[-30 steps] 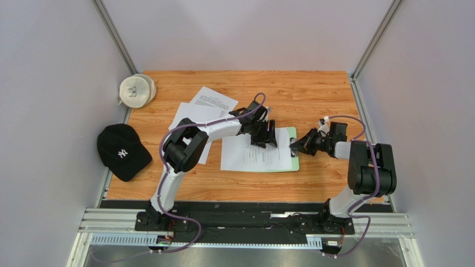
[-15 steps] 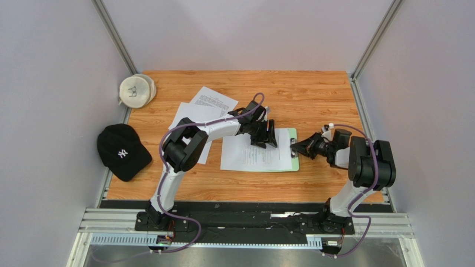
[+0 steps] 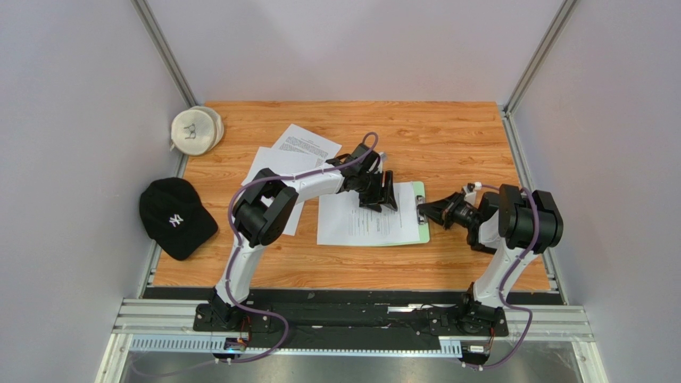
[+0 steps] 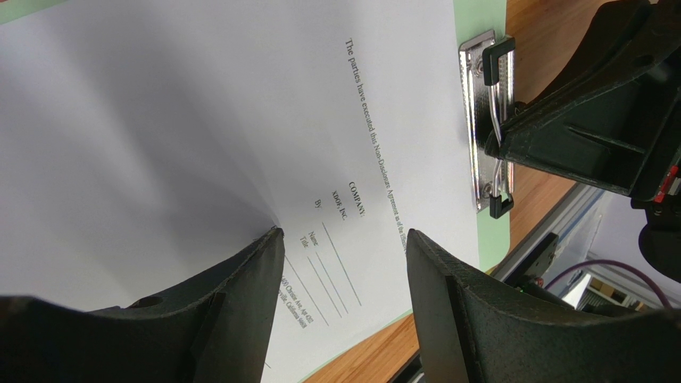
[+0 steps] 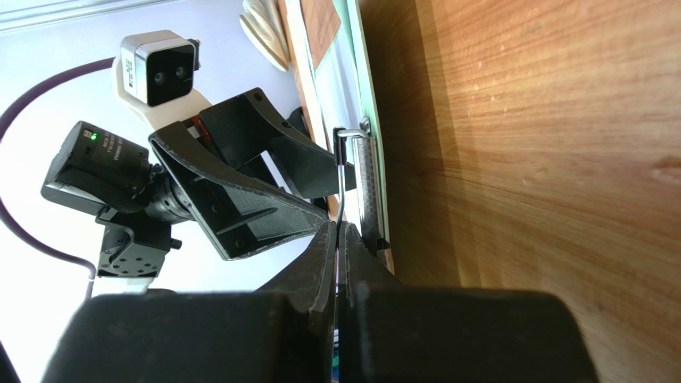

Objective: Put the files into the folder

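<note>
We see the table (image 3: 448,136) with the folder (image 3: 424,233) lying flat on it, clip end to the right. A sheet (image 3: 352,227) lies on the folder and covers nearly all of it, so only a green strip shows along the right and near edges. Two more sheets (image 3: 308,144) lie on the table left of the folder and farther back, overlapping, one partly under the left arm. Well left of the folder a black cap (image 3: 176,217) sits at the table's edge, with a cream cap (image 3: 196,130) behind it in the corner. The left claw (image 4: 344,239) is over the folder with its jaws apart and both tips down on the sheet, and the paper humps up against one finger. The right claw (image 5: 339,231) is at the folder's right end, closed on the wire handle of the clip (image 4: 483,128). The sheet's edge lies just beside the clip's metal bar – whether it sits under the bar we cannot tell
</note>
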Robot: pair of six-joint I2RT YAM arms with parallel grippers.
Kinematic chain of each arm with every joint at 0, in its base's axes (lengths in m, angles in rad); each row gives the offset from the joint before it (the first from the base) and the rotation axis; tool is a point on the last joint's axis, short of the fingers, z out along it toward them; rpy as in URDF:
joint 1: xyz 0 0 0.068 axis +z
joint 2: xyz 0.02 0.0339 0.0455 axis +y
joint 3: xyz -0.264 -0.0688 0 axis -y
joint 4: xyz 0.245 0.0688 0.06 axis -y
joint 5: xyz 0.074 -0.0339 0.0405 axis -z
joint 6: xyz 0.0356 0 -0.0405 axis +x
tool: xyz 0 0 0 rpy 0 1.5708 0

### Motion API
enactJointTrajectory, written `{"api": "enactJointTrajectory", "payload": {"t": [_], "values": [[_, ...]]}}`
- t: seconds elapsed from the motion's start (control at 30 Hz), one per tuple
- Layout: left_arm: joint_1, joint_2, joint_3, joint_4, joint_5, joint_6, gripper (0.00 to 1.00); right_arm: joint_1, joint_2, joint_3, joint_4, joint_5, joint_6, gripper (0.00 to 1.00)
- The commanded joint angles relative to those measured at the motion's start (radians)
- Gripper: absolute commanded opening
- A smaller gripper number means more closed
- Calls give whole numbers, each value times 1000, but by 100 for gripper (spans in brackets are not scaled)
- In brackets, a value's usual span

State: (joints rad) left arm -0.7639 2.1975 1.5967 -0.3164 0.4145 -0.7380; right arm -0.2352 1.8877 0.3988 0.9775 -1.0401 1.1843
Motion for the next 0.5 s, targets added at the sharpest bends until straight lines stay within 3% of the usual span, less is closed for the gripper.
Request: {"api": "enactJointTrajectory", "payload": {"t": [0.0, 0.13, 0.37, 0.47], "values": [[-12, 53, 2, -56, 1, 20, 68, 5, 5, -3, 196, -63, 84, 0], [-12, 59, 12, -59, 10, 19, 68, 8, -41, 6, 97, -57, 8, 0], [-20, 7, 2, -61, -17, 38, 68, 11, -179, 52, -313, -14, -247, 0], [-18, -25, 5, -50, -2, 34, 68, 11, -205, 66, -391, 2, -301, 0]]}}
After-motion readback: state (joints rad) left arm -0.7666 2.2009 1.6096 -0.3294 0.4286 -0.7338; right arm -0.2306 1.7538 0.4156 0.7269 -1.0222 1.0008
